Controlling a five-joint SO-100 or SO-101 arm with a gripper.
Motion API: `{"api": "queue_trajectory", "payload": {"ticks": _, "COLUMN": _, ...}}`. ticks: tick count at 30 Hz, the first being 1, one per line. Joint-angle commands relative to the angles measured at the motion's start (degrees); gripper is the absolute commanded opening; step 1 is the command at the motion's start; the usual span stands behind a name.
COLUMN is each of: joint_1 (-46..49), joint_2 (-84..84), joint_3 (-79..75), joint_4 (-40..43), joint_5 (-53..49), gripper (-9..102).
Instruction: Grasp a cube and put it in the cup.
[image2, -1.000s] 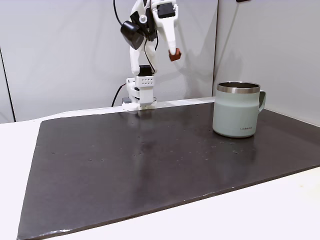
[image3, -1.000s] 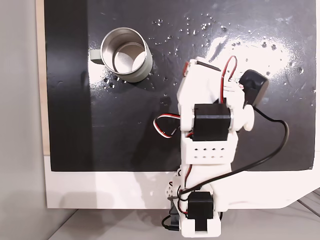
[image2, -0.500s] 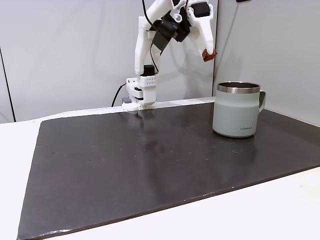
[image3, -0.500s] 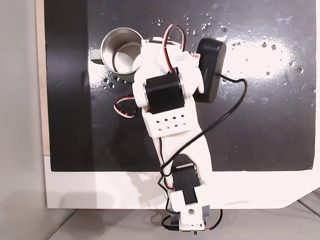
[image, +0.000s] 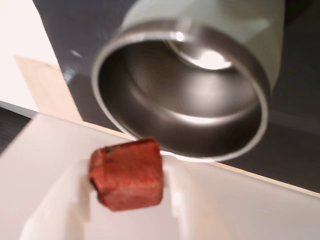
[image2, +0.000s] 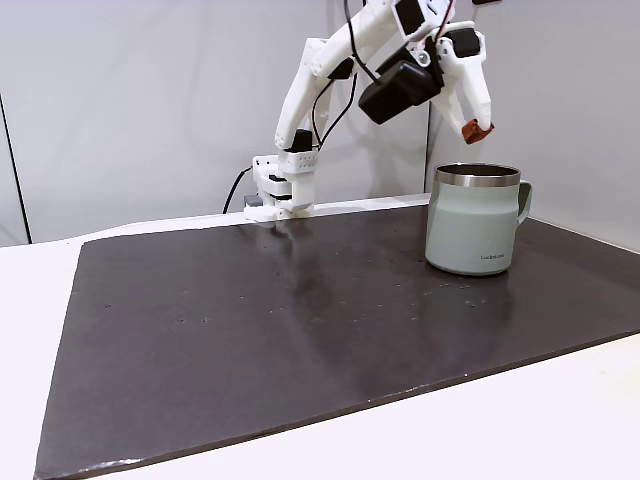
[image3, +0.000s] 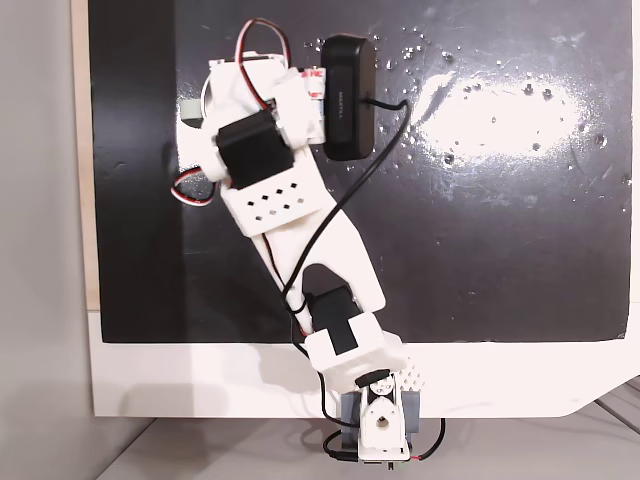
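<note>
In the wrist view your gripper (image: 127, 200) has its white fingers clamped on the cube (image: 127, 173), with the cup (image: 182, 87) mouth wide open just past it. In a fixed view from the side, the cube (image2: 476, 129) hangs in the air above the cup (image2: 470, 232) rim. From above in a fixed view, your arm (image3: 270, 180) covers most of the cup (image3: 188, 108) on the dark mat (image3: 500, 220).

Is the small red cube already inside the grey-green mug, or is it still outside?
Outside. The small brick-red cube sits pinched in the white gripper, above the steel rim of the upright grey-green mug.
</note>
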Motion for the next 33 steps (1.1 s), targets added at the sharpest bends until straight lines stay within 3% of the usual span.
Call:
{"api": "queue_trajectory", "payload": {"ticks": 1, "joint_1": -1.67, "joint_2": 0.53, "joint_3": -3.69, "joint_4": -1.14, "joint_5": -0.44, "gripper": 4}}
{"api": "queue_trajectory", "payload": {"ticks": 16, "joint_1": -2.55, "joint_2": 3.60, "joint_3": -0.44, "joint_4": -0.35, "joint_5": -0.79, "gripper": 5}}
{"api": "queue_trajectory", "payload": {"ticks": 24, "joint_1": -2.72, "joint_2": 5.19, "joint_3": -0.26, "joint_4": 0.26, "joint_5": -1.32, "gripper": 26}}
{"api": "queue_trajectory", "payload": {"ticks": 33, "joint_1": -3.78, "joint_2": 7.29, "joint_3": 2.11, "joint_4": 0.44, "joint_5": -1.58, "gripper": 26}}
